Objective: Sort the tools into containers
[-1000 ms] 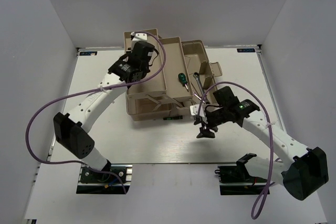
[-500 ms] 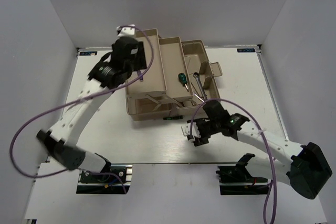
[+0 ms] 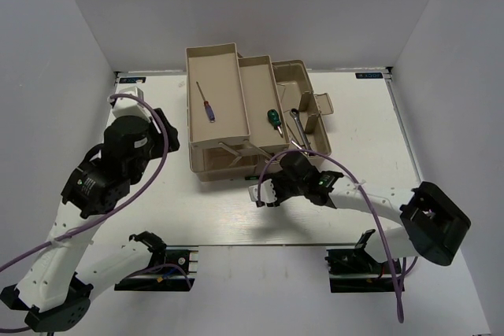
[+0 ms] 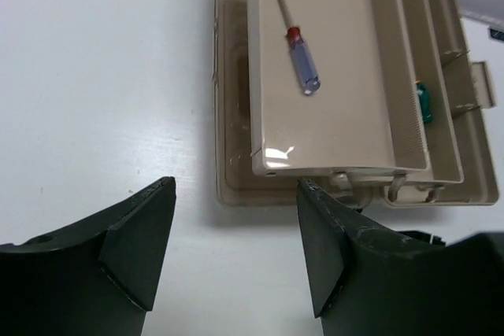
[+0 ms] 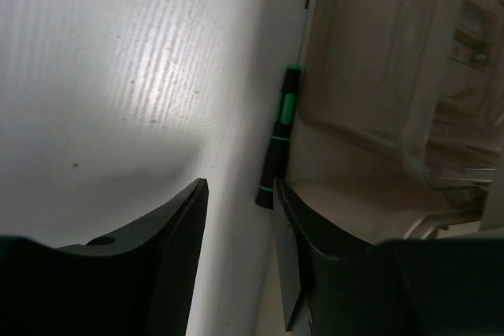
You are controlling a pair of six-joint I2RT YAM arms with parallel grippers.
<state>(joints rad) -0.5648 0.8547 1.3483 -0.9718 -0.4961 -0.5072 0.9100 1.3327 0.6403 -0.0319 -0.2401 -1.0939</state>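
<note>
The beige toolbox (image 3: 206, 164) stands open with its trays fanned out. A blue-handled precision screwdriver (image 3: 206, 104) lies in the left tray (image 3: 228, 84); it also shows in the left wrist view (image 4: 302, 63). A green-handled screwdriver (image 3: 273, 118) lies in the middle tray and a silver wrench (image 3: 298, 127) in the right one. A thin black screwdriver with green bands (image 5: 282, 135) lies on the table against the toolbox base. My right gripper (image 5: 240, 218) is open and empty just short of its handle end. My left gripper (image 4: 234, 194) is open and empty over the table, left of the toolbox.
The toolbox base (image 4: 233, 100) sits under the left tray. The tray support arms (image 3: 236, 151) cross the toolbox front. Grey walls close in the white table (image 3: 370, 139) on three sides. My right gripper (image 3: 264, 193) is low at the toolbox's front edge.
My left arm has drawn back from the left tray to the near left, leaving the blue-handled screwdriver in that tray. My right gripper has moved left along the toolbox front.
</note>
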